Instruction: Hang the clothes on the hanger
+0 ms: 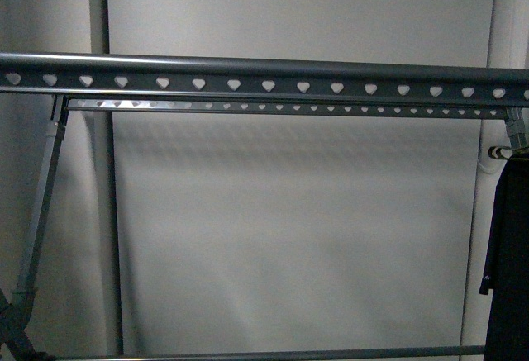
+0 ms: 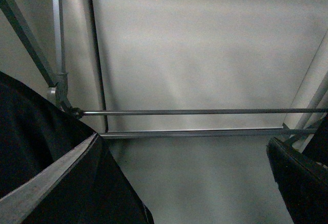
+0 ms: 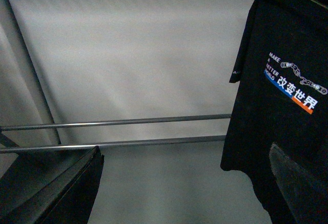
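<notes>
left claw (image 2: 182, 144) gapes empty before the low bars of the rack (image 2: 205, 112), and right claw (image 3: 184, 152) gapes empty too. the black t-shirt (image 3: 287, 106) hangs at far right, close by that claw; i judge a careless swing could snag its hem and drag it off.

The left gripper (image 2: 182, 147) holds its dark, flat fingers (image 2: 61, 183) spread wide to opposite edges of its wrist view, and the right gripper (image 3: 184, 152) gapes equally wide, gripping nothing.

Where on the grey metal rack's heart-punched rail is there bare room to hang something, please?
The grey heart-punched rail is bare from the slanted left leg almost to its right end; crowded there, where a dark garment hangs.
</notes>
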